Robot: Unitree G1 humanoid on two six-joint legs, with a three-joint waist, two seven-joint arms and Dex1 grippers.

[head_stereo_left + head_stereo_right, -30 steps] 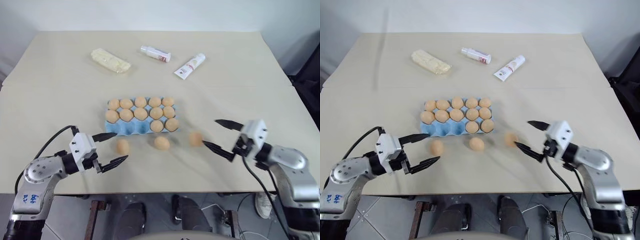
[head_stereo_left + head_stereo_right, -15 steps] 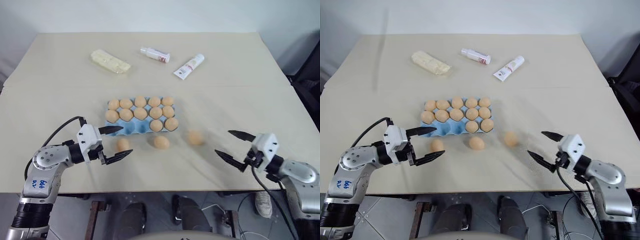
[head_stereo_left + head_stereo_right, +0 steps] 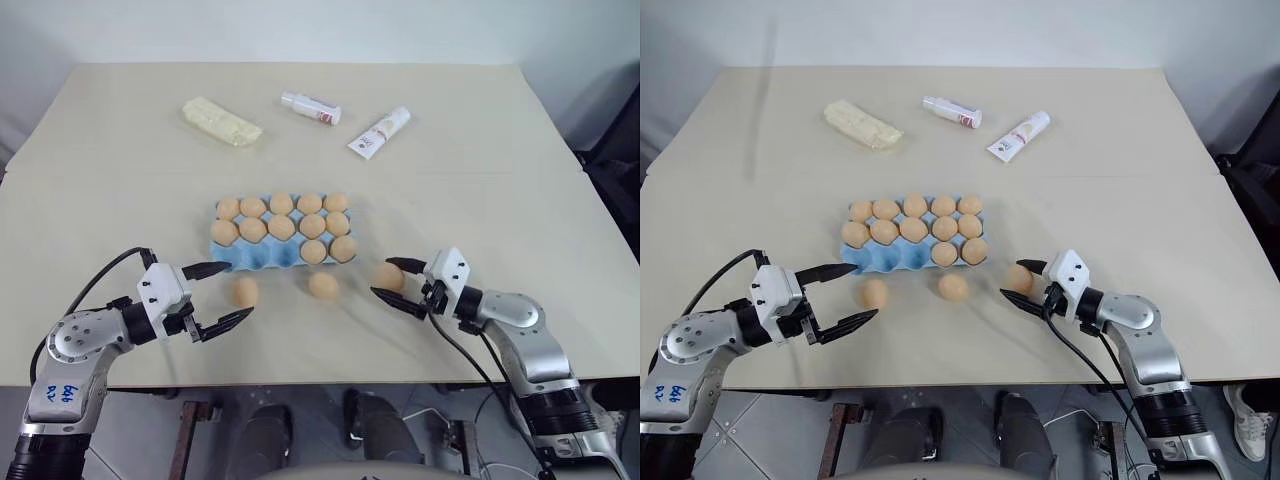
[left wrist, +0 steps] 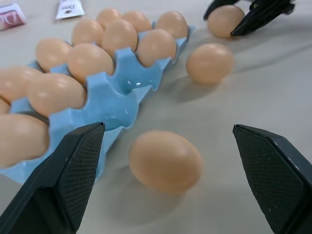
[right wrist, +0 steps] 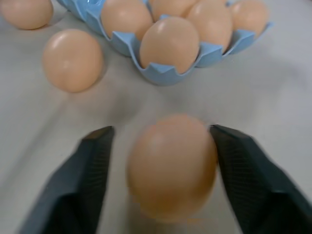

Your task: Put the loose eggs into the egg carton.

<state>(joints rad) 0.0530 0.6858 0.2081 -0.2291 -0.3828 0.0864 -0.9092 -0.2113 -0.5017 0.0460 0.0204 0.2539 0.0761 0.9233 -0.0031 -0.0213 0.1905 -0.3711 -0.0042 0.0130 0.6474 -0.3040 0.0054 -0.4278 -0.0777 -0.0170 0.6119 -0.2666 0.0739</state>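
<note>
While three eggs lie loose on the counter (image 3: 480, 150) just in front of the carton (image 3: 258, 256), the right gripper (image 3: 394, 283) has its fingers (image 5: 95, 168) on either side of the rightmost egg (image 3: 390, 276). They straddle it with a small gap showing on only one flank, so whether they press it I cannot tell. The middle egg (image 3: 323, 285) lies on the counter near the carton's front right corner. The left egg (image 3: 245, 292) sits just in front of the carton's empty front cups. The left gripper (image 3: 218, 295) hangs beside that egg, fingers (image 4: 73, 170) spread wide and holding nothing. The carton's two back rows are full, and its front row holds two eggs at the right end. Beyond it lie a yellow block (image 3: 221, 121), a bottle (image 3: 311, 107) and a tube (image 3: 380, 132).
</note>
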